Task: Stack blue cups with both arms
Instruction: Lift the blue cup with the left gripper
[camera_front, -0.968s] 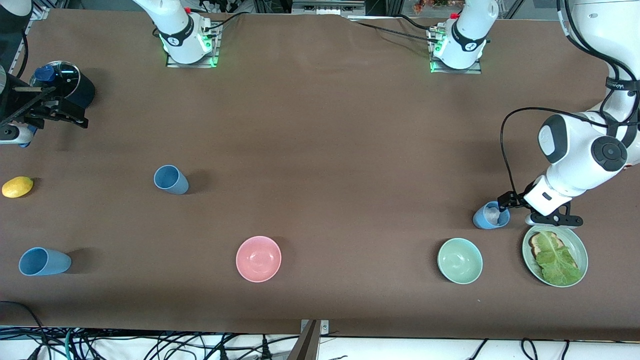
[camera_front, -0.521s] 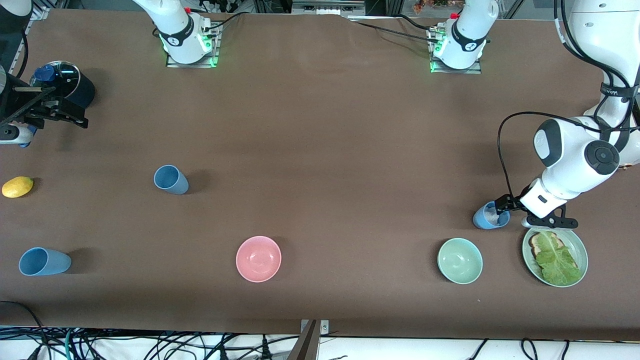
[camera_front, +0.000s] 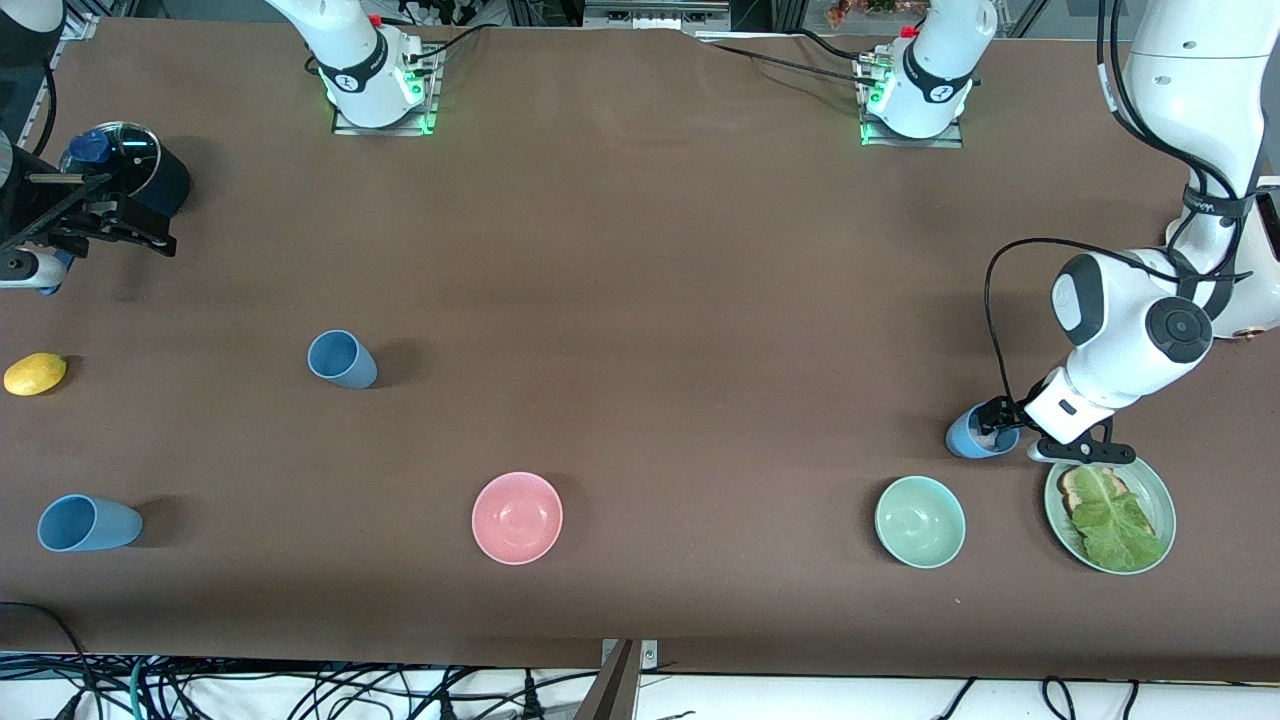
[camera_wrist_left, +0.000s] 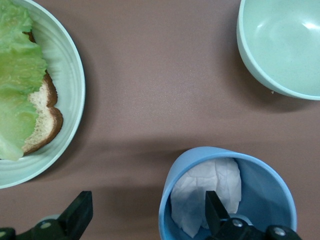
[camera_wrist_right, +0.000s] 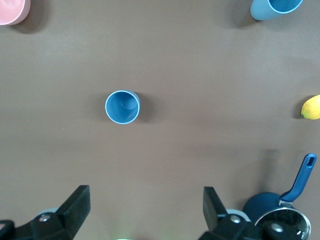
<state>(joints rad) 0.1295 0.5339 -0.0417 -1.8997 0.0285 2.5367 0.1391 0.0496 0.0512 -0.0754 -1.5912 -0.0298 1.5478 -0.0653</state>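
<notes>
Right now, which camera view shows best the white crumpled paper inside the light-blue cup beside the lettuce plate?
The left wrist view: it looks straight into the light-blue plastic cup, where the crumpled white paper shows plainly. The front view shows only a pale speck; the right wrist view misses this cup.

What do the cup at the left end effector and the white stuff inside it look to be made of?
Cup: probably matte plastic, with an even blue wall and no glare. White stuff: creased and crumpled, likely paper or tissue.
</notes>
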